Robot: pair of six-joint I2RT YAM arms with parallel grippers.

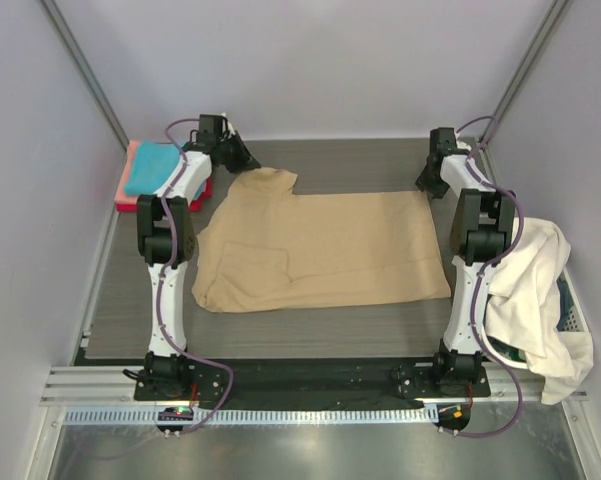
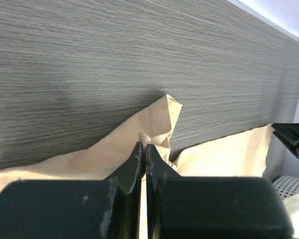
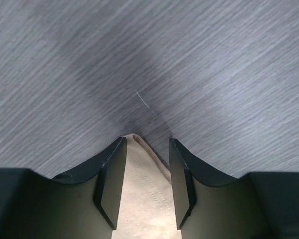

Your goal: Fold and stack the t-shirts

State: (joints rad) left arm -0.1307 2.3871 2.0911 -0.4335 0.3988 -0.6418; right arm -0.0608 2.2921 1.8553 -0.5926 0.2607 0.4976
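A large tan t-shirt [image 1: 320,250] lies spread flat in the middle of the table. At its far left corner my left gripper [image 1: 248,160] is shut on a small pinch of the tan cloth [image 2: 144,135], with the fingertips [image 2: 137,152] pressed together. My right gripper [image 1: 427,186] is at the shirt's far right corner. Its jaws stand apart on either side of the stitched hem corner [image 3: 144,189], low on the table. Folded turquoise [image 1: 152,165] and salmon-pink [image 1: 130,195] shirts are stacked at the far left. Cream-white shirts [image 1: 525,290] hang over the basket on the right.
The white plastic basket [image 1: 572,305] stands off the table's right edge, beside the right arm. Grey walls close in the back and both sides. The stacked shirts sit just beyond the left arm's elbow.
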